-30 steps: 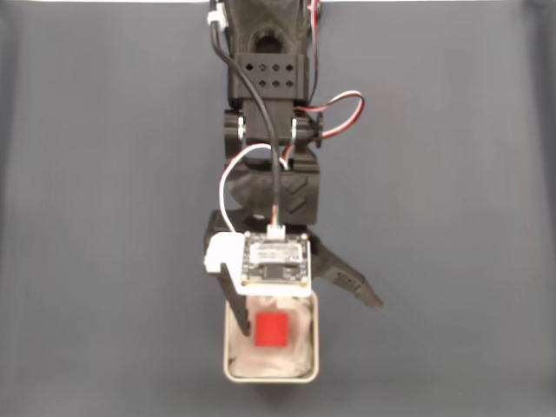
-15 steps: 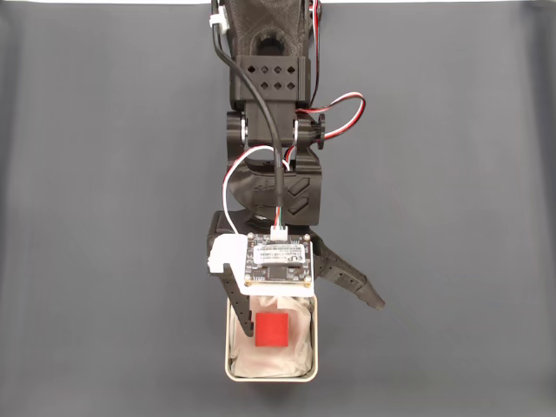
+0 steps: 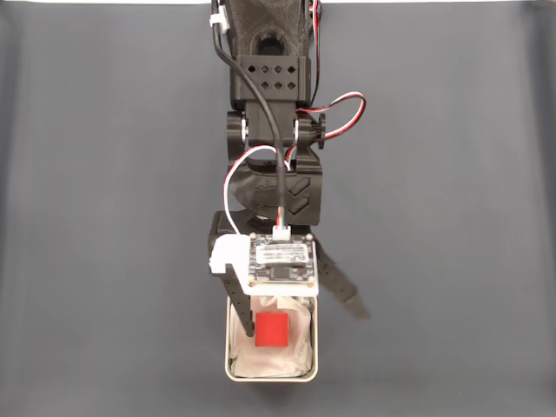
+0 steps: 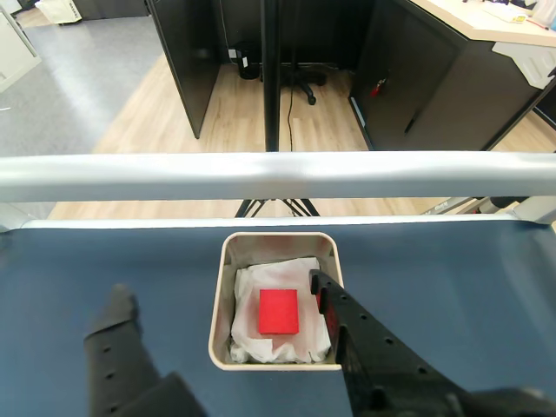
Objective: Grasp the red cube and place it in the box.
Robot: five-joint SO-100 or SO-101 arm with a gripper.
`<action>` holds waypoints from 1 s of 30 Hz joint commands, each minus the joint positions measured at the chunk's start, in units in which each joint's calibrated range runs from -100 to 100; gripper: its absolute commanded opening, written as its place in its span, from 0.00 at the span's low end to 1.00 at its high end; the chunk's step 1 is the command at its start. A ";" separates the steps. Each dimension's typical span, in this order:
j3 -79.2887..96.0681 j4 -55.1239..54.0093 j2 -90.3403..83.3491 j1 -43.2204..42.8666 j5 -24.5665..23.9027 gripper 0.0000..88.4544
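Release looks done: small bright red matte cube (image 4: 278, 311) lies on the paper lining inside the square white rounded-corner box (image 4: 220, 300) at the dark table's near edge. Black two-finger gripper (image 4: 224, 294) hangs spread, empty. Next, lift clear.

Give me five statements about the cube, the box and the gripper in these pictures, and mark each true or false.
1. The red cube lies inside the box. True.
2. The gripper is clamped on the red cube. False: its fingers stand apart and the cube lies free between them in the wrist view.
3. The box has a white crumpled lining under the cube. True.
4. In the wrist view both fingers reach inside the box. False: one finger is over the dark table outside the box, the other at the box's right wall.
5. The box lies tipped on its side. False: it sits upright with its opening upward.
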 commanded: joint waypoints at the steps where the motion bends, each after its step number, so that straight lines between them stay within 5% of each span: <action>1: -2.34 -0.64 -6.45 -1.42 0.49 0.06; 3: -2.43 -1.37 -9.57 -1.99 -0.63 0.00; 11: 6.97 2.31 -28.20 -4.69 -0.68 0.00; 30: 71.20 21.66 -83.75 -5.75 -0.68 0.00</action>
